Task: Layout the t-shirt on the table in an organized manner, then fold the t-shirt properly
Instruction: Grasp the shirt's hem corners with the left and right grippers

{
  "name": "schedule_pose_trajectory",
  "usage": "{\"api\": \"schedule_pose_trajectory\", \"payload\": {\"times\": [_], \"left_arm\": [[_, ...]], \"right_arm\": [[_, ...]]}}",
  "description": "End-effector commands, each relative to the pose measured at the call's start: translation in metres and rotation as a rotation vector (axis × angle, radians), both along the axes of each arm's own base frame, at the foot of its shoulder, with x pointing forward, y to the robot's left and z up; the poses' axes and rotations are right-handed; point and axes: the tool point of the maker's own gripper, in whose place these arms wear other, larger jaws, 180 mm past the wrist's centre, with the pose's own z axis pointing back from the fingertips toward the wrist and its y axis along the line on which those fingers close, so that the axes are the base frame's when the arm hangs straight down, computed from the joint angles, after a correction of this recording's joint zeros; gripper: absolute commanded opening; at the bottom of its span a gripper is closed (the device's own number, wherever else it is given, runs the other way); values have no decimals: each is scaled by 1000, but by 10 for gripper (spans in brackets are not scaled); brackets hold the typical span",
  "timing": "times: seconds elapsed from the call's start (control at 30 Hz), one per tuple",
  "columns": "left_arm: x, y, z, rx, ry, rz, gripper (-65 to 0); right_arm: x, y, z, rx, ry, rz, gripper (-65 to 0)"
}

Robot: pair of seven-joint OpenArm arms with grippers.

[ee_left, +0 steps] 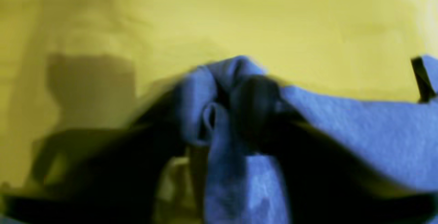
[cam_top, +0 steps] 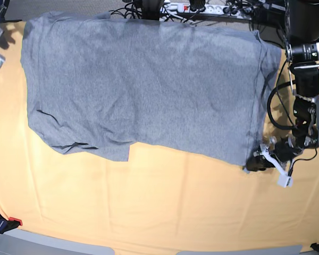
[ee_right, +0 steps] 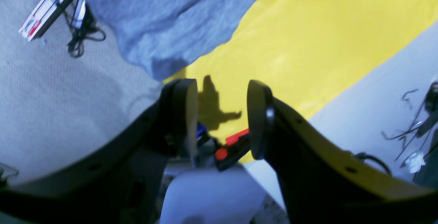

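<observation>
The table (cam_top: 149, 212) carried the t-shirt (cam_top: 143, 85), spread plain side up across its far half. The left gripper (cam_top: 253, 162) was closing on the shirt's near corner; the right gripper (ee_right: 221, 114) stood wide, empty.

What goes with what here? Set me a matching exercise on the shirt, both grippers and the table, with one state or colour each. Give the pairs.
Things:
1. shirt
2. left gripper
3. right gripper
4. table

States:
A. open, holding nothing
B. yellow-orange cover
C. grey, spread out
D. closing on bunched fabric at a shirt corner

Pairs: 1-C, 2-D, 3-A, 4-B
</observation>
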Motion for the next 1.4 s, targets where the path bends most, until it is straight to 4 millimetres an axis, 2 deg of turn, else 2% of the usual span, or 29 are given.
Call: {"api": "schedule_pose_trajectory", "payload": {"times": [0.0,0.03,0.2,0.27,0.33,0.53,0.7,0.83,0.97,1.17,1.3,1.37], "left_arm": [[12,7,25,4,-65,6,-627],[12,7,24,11,-57,5,-650],[4,5,14,27,6,-22,-650],[3,3,15,15,4,-33,-650],[2,-1,16,3,2,-52,-650],[-2,-10,21,-37,-10,-99,-650],[-3,-12,21,-35,-11,-110,-650],[-4,-12,20,-32,-4,-113,-650],[-6,-11,17,-25,12,-120,-650],[-6,-12,19,-38,9,-119,-650],[-5,-12,21,-43,4,-118,-650],[-5,-12,21,-43,5,-118,-650]], "right_arm": [[13,4,9,5,-57,25,-387],[22,7,15,18,-101,31,-387],[65,18,51,66,-326,63,-387],[77,18,57,96,-373,57,-387],[90,15,52,149,-385,26,-385],[139,-16,16,316,-388,-198,-301],[181,-32,-17,582,-399,-424,-298],[203,-35,-45,801,-355,-553,-298],[211,-35,-78,956,-266,-664,-299],[204,-22,-117,1079,-124,-753,-299],[202,-7,-130,1092,-86,-756,-311],[206,-4,-128,1114,-110,-758,-351]]}}
